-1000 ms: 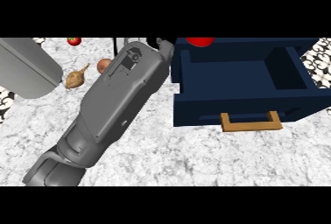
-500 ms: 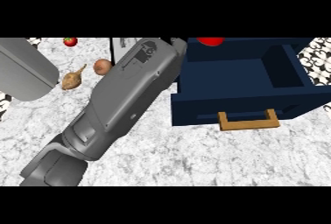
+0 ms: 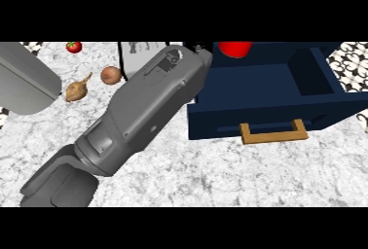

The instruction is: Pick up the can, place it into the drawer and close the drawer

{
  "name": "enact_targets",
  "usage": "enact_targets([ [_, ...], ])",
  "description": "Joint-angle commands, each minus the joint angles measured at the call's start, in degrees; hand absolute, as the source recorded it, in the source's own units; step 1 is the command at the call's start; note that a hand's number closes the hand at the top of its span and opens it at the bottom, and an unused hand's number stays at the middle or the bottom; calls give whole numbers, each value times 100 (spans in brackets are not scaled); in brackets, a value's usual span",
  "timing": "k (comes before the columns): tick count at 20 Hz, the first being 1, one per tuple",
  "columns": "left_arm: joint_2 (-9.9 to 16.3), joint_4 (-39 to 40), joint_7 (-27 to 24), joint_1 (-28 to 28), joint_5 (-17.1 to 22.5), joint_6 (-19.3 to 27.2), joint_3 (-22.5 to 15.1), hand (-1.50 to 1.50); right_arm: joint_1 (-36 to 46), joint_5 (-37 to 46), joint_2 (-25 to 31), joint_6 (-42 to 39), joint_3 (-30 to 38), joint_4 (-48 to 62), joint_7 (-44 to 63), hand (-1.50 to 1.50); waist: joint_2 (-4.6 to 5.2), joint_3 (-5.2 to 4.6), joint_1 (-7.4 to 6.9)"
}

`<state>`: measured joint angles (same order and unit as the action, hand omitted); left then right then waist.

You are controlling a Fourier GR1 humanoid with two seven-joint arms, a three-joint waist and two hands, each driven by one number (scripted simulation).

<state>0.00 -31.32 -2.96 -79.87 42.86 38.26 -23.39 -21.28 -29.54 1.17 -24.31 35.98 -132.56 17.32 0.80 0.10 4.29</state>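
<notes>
A grey marbled counter [image 3: 215, 180] carries a tomato [image 3: 73, 46], root [image 3: 78, 90] and onion [image 3: 111, 75] far left. One grey forearm [image 3: 144, 116] crosses the middle; its hand is hidden, fingers' state unknowable. Right, the red can [image 3: 235, 48] shows at the open navy drawer's [image 3: 266, 92] far edge.

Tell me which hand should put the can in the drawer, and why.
Probably the left. Its forearm reaches up to the open drawer, ending beside a red thing at the drawer's back, maybe the can. The hand itself is hidden, and no right hand shows.
</notes>
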Motion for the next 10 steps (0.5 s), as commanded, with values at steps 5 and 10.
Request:
enact_targets([
  [5,0,209,-218,110,476,262,-759,-150,343,96,117,25,6,281,-89,-150,17,3,41],
  [10,0,620,-250,-261,621,339,-668,-150,-6,172,-105,161,-240,-205,26,-150,31,0,72],
])
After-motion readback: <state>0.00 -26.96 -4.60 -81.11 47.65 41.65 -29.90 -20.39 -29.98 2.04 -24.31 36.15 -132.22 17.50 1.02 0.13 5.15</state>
